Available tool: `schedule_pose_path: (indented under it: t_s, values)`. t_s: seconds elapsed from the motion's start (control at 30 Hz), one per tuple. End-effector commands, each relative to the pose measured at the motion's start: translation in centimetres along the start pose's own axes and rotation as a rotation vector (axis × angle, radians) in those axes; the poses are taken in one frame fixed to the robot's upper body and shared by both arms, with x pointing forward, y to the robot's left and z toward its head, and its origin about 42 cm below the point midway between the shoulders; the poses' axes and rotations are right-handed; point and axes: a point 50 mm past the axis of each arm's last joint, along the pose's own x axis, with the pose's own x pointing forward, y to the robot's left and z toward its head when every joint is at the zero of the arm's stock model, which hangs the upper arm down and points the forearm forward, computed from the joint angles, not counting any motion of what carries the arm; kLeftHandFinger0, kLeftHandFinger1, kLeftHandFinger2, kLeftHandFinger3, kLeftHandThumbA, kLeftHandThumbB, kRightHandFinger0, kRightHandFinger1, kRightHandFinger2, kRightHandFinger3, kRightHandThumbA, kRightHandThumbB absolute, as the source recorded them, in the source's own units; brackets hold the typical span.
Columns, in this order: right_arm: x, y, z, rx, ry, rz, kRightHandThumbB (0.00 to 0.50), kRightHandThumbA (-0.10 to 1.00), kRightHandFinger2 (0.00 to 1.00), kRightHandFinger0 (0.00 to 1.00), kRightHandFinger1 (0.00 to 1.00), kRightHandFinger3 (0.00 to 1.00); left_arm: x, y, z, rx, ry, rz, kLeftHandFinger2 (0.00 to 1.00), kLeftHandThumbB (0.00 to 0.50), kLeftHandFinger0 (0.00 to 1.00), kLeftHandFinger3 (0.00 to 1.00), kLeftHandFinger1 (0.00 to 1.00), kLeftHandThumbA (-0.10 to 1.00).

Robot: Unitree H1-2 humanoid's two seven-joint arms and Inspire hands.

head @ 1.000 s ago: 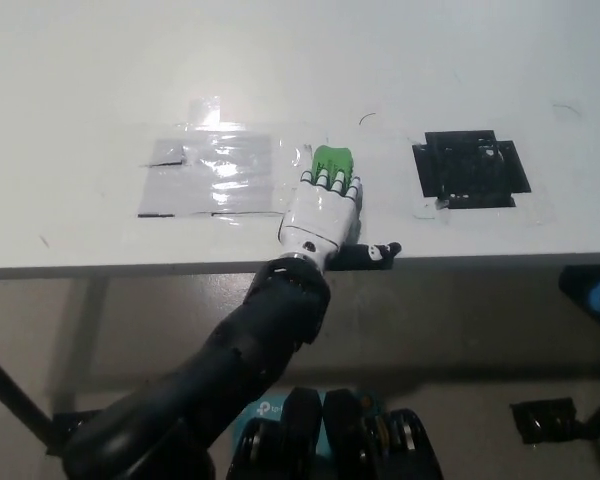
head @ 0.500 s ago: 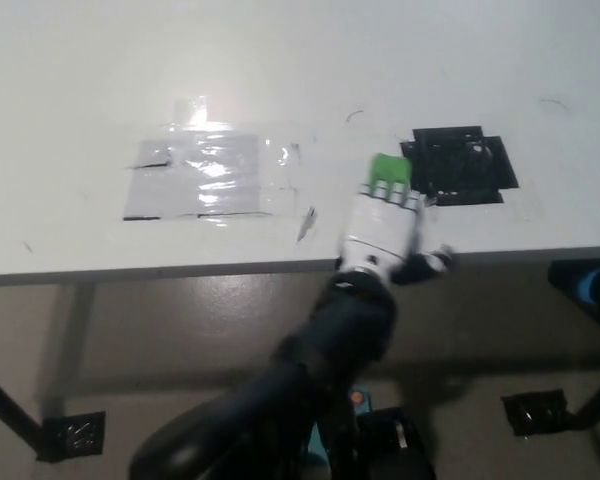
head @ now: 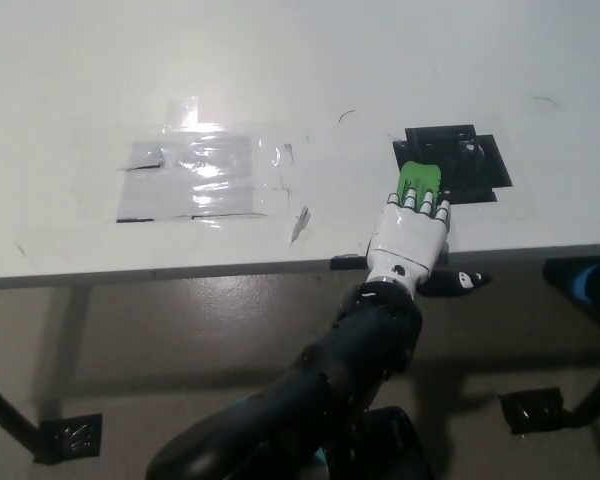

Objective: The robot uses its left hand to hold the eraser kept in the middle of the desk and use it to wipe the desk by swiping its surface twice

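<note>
The white surface (head: pixel 280 60) fills the far half of the view, with a clear taped sheet (head: pixel 195 178) left of centre and a black taped square (head: pixel 460 160) to the right; the left robot hand (head: pixel 410 235) presses the green eraser (head: pixel 420 180) flat, fingers straight over it for wiping, at the square's near-left corner; the right robot hand is out of view.

eraser (head: pixel 419 178): bright green, dark print on it
left hand (head: pixel 410 236): white shell, black thumb with a white tip; forearm black
desk (head: pixel 280 60): white, a few thin dark scribbles
black patch (head: pixel 460 160): black square on the desk, glossy, looks like tape
clear patch (head: pixel 195 178): see-through film, grey-white with glare streaks, short black marks at the edges
floor (head: pixel 180 340): dull beige-brown
</note>
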Motion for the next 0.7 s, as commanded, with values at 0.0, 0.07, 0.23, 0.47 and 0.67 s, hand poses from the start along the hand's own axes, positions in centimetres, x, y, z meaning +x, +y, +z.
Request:
schedule_pose_path:
  t_s: [0.0,0.07,0.23,0.47,0.67]
  values:
    - [0.4,0.8,1.9,0.033,-0.102,-0.017,0.011,1.00,1.00,1.00,1.00,1.00,-3.5,-7.5,3.1,-0.073,-0.129,-0.385,1.00,0.444,1.00,1.00,1.00,1.00]
    - [0.3,0.8,1.7,0.029,-0.098,-0.022,0.026,1.00,1.00,1.00,1.00,1.00,-3.4,-7.6,2.5,-0.060,-0.115,-0.390,1.00,0.446,1.00,1.00,1.00,1.00]
    - [0.3,0.5,1.5,0.020,-0.101,-0.047,0.034,1.00,1.00,1.00,1.00,1.00,-2.9,-8.0,-1.9,-0.100,-0.025,-0.393,1.00,0.435,1.00,1.00,1.00,1.00]
    - [0.2,-0.2,1.5,0.026,-0.097,-0.041,0.015,1.00,1.00,1.00,1.00,1.00,-4.1,-10.5,-9.6,-0.219,0.147,-0.397,1.00,0.404,1.00,1.00,1.00,1.00]
    - [0.0,-0.8,1.1,0.034,-0.087,-0.066,0.014,1.00,1.00,1.00,1.00,1.00,-6.4,-13.1,-13.8,-0.331,0.265,-0.402,1.00,0.392,1.00,1.00,1.00,1.00]
